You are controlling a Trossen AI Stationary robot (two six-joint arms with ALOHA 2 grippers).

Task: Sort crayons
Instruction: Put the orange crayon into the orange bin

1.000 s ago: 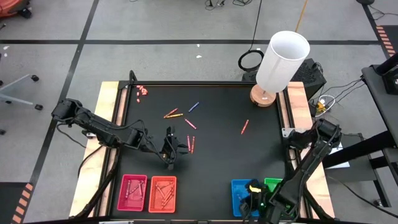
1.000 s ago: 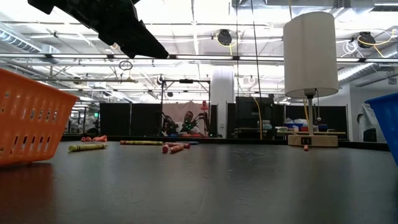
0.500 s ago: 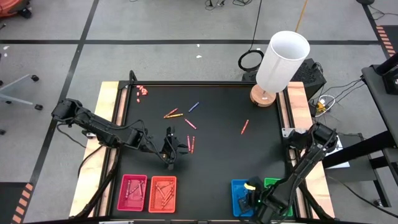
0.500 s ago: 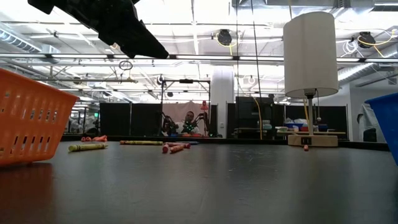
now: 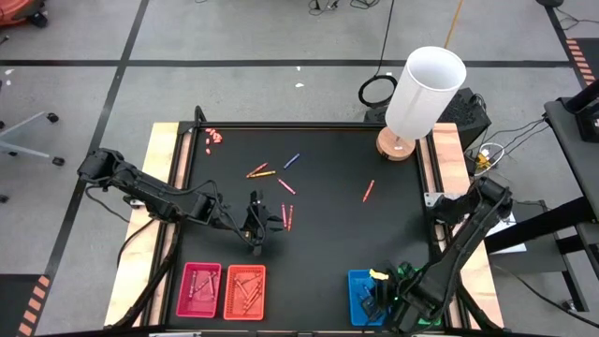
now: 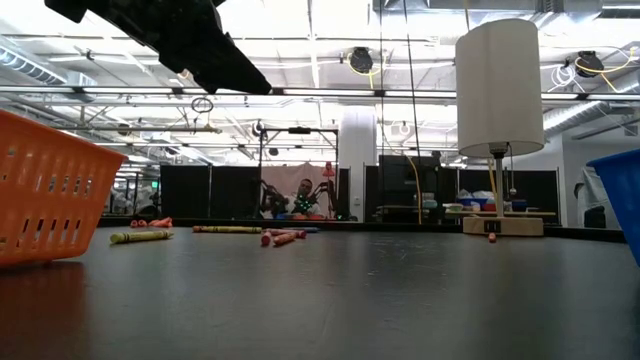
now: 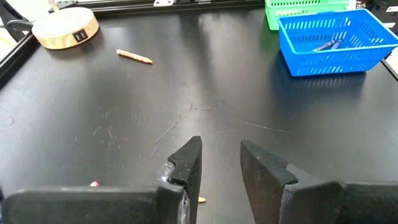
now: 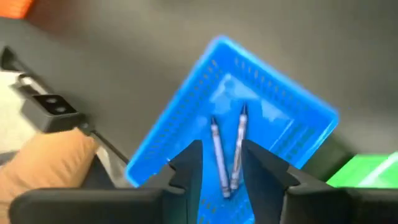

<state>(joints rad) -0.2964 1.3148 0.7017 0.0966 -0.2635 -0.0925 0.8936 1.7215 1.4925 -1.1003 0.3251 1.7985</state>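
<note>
Your right gripper (image 8: 221,163) hangs over the blue plastic mesh tray (image 8: 186,118), fingers slightly parted and empty. The left gripper (image 7: 221,163) is open and empty over the black tabletop. Thin, light wax crayons (image 5: 286,185) lie mid-table; they probably roll and snap, so pinch mid-length.

Left arm (image 5: 154,195): dark, jointed links, black cables looped along them.
Left hand (image 7: 221,165): two flat dark fingers (image 7: 186,163), chipped pale edge on one.
Right arm (image 5: 468,229): dark, slim links, rounded joint housing.
Right hand (image 8: 221,165): matching dark fingers (image 8: 188,163); green and yellow glow near wrist in high view.
</note>
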